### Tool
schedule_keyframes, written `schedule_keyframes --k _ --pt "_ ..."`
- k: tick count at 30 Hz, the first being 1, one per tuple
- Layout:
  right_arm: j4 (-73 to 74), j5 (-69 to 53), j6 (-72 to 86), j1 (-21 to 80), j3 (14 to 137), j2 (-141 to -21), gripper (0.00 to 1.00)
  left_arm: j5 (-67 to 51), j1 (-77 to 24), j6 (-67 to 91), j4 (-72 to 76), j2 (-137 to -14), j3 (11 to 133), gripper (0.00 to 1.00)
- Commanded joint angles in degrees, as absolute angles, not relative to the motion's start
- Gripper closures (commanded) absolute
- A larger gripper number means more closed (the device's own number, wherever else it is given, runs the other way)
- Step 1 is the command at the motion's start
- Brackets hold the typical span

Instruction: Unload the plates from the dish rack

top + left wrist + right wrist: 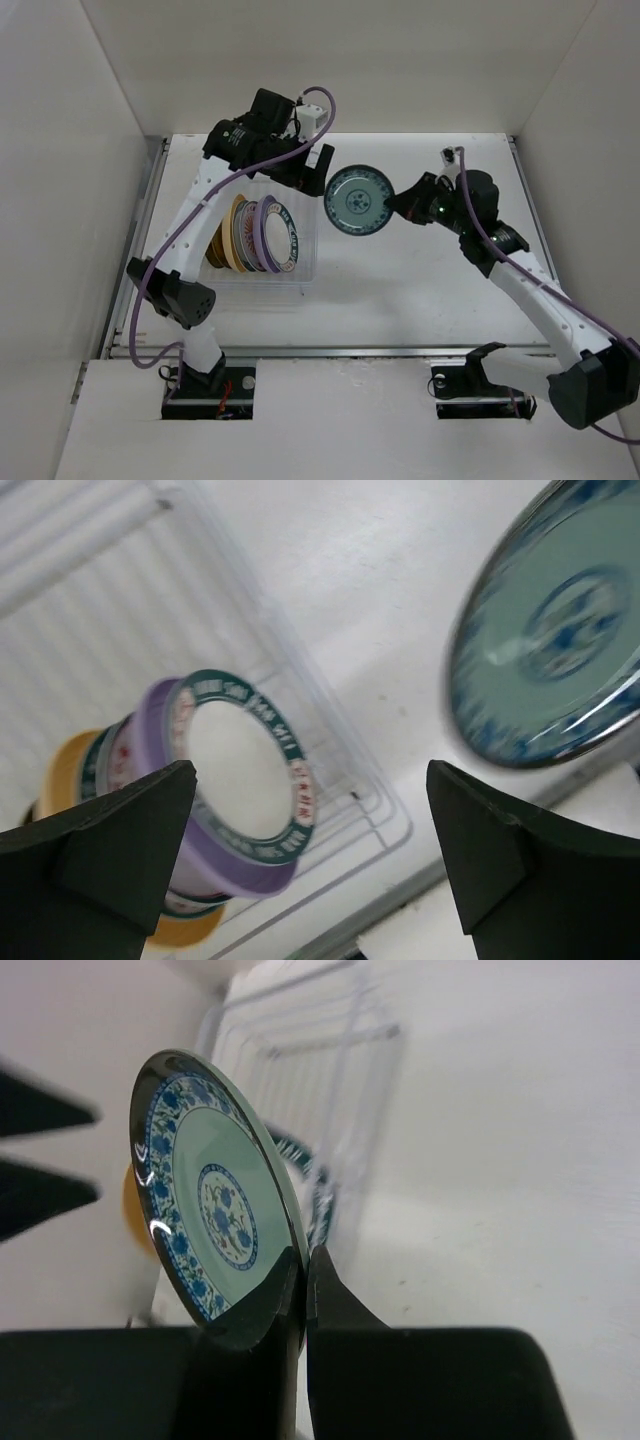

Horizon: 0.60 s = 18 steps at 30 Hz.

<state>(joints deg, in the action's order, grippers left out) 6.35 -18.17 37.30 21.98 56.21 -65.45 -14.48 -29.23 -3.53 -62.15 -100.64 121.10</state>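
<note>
Right tool (305,1260): jaws closed narrow on the rim of the teal patterned plate (215,1210), which is held roughly flat above the desk (400,290), just beside the left tool (310,780). Left tool: jaws wide, holding nothing. Beneath it, the other plates (255,235) stand upright in the dish rack (309,258), with the white lettered-rim plate (245,770) nearest the tool.

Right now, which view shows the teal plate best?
Right wrist: the teal plate is close and sharp, its pattern clear and its rim pinched in the right gripper. The top view shows it whole but small, beside the rack. The left wrist catches only a blurred part at the frame's right edge.
</note>
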Motion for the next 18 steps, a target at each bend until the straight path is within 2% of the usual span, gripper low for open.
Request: schedule_keyframes --k 1,4,7,8,10,12,18 --pt "15.44 4.50 45.06 18.38 55.91 -59.69 1.00 2.14 -29.18 -1.76 -59.33 -94.57 120.94 0.00" --pt "19.76 13.69 51.12 16.18 53.71 -57.75 1.00 6.49 -29.18 -2.80 -60.54 -93.87 119.19 0.00" --pt "21.97 20.20 55.01 13.10 49.49 -56.61 1.00 4.49 -29.18 -6.06 -63.62 -95.53 118.04 0.00" --pt "22.76 21.08 57.72 12.23 48.53 -56.60 1.00 2.31 -29.18 -6.76 -66.33 -96.23 118.04 0.13" --pt "22.76 22.32 59.93 9.94 45.63 -57.12 1.00 0.36 -29.18 -8.34 -68.20 -96.77 118.65 0.29" --pt "20.93 22.94 61.79 8.36 43.61 -57.91 1.00 -0.17 -29.71 -8.88 -69.25 -97.90 118.65 0.38" --pt "6.87 17.14 62.31 4.05 36.74 -63.88 1.00 4.65 -30.76 -10.37 -71.02 -101.33 114.26 0.35"
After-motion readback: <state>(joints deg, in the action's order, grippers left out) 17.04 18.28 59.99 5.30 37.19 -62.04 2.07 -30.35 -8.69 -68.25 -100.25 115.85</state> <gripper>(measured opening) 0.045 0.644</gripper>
